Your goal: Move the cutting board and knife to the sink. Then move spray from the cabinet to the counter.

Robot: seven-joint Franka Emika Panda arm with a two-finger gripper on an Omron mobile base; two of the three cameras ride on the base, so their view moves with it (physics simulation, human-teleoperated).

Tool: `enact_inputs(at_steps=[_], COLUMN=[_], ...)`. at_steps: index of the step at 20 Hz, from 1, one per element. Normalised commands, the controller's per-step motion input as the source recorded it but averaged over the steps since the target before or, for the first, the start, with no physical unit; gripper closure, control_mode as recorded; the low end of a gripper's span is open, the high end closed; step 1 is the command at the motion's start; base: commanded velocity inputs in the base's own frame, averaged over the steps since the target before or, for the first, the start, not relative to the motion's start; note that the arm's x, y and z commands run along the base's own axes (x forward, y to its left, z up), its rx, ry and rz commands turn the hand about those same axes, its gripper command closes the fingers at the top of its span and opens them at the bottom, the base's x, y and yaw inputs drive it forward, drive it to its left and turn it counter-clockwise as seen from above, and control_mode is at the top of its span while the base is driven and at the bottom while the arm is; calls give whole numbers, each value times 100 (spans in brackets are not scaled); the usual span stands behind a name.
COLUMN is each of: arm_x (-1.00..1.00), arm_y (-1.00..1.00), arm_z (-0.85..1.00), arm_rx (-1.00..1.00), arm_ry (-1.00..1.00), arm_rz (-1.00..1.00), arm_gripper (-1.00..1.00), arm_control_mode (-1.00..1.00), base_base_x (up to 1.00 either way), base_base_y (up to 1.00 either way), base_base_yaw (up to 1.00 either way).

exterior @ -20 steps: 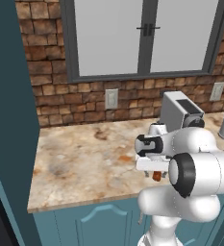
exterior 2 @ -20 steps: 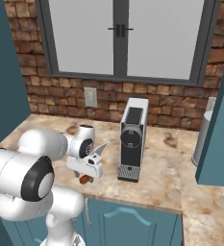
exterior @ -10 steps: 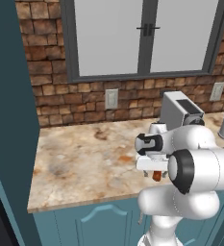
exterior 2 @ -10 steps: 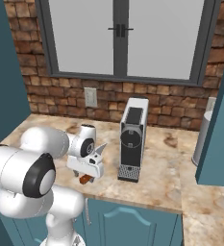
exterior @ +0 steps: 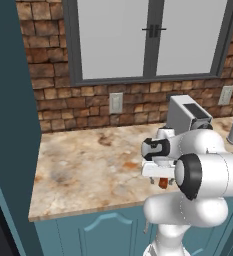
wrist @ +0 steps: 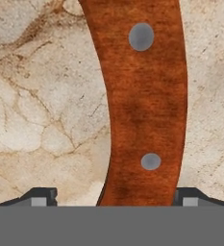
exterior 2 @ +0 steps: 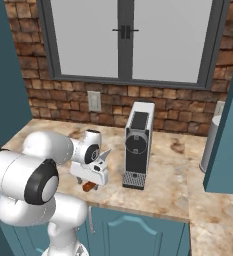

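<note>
Gripper [wrist: 113, 197] low over counter [exterior: 83, 170], jaws spread wide either side of knife [wrist: 144, 105] handle, tips clear of it, nothing gripped. Knife lies flat on counter near front edge; reddish-brown handle with two grey rivets, no readable writing. Coffee machine [exterior 2: 138, 145] just beyond, unbranded. Wall outlet [exterior: 116, 102] on brick behind. Versus earlier frames: arm pose nearly unchanged, scene same.

Both base views flank the counter [exterior: 88, 170]; hand view hovers close above it.
</note>
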Motion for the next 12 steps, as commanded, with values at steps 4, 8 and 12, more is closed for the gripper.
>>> enact_inputs(at_steps=[4, 8, 12], arm_x=[0, 0, 0], arm_y=[0, 0, 0], arm_z=[-12, -9, -7], arm_rx=[3, 2, 1], arm_ry=[0, 0, 3], arm_rz=[0, 0, 0], arm_gripper=[100, 100, 100], arm_control_mode=[-100, -100, -100], base_base_x=[0, 0, 0], base_base_y=[0, 0, 0], base_base_yaw=[0, 0, 0])
